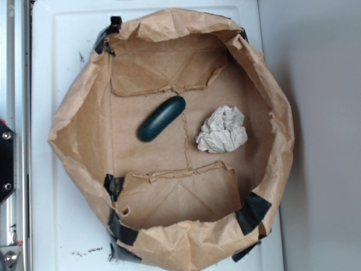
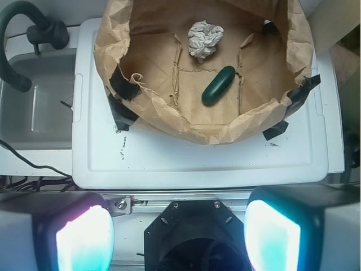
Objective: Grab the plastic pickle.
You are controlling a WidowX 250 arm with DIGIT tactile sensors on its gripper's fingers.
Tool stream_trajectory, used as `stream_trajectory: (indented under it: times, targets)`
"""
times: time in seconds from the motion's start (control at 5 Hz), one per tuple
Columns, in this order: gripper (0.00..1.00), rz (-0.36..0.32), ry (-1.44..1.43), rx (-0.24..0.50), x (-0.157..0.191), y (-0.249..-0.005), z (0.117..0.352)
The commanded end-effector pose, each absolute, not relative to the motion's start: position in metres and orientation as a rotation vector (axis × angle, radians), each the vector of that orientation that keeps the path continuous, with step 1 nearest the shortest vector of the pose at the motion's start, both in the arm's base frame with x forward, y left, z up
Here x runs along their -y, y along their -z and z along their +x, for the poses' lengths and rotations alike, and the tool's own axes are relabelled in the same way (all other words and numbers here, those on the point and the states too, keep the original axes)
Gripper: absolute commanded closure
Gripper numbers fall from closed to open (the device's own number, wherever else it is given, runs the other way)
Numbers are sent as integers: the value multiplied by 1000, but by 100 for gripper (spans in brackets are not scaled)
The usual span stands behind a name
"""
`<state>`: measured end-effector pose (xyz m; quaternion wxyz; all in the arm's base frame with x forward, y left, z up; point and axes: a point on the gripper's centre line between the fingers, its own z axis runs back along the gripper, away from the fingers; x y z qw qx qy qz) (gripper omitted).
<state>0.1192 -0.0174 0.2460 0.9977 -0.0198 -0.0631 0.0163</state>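
We judge the task barely begun: nothing is grasped yet. In the wrist view our claw (image 2: 177,237) sits at the bottom edge, its two pads (image 2: 84,240) spread wide apart with nothing between them, well short of the bag. The whole job is left, as we read it: reach over the near rim, come down over the pickle, close on it and lift.

The pickle (image 1: 161,118) lies flat on the floor of the bag (image 1: 265,84), a brown paper bag with its walls rolled down into a low rim and patched with black tape (image 1: 252,212) at the corners. It rests at a diagonal, near the middle and a little to one side of the floor's centre crease. Near it, across that crease and not touching, sits the paper wad (image 1: 223,131), crumpled and white. Those two are all we see inside.

The bag stands on a white surface (image 2: 197,164). Beside that, in the wrist view, is a grey tray or basin (image 2: 34,107) with a dark hose (image 2: 17,34) above it; whether it holds anything we cannot tell from here.
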Motion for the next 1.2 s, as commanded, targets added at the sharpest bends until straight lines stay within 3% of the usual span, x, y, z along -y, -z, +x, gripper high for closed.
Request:
stream_trajectory:
  times: [0.0,0.4,0.6,1.0]
  targets:
    - [0,-40,-33,126,17,-246,119]
    - [0,-19,-99,153,2,-243,173]
    - [0,-78,-65,214,-8,-276,210]
    - [0,-78,-65,214,-8,-276,210]
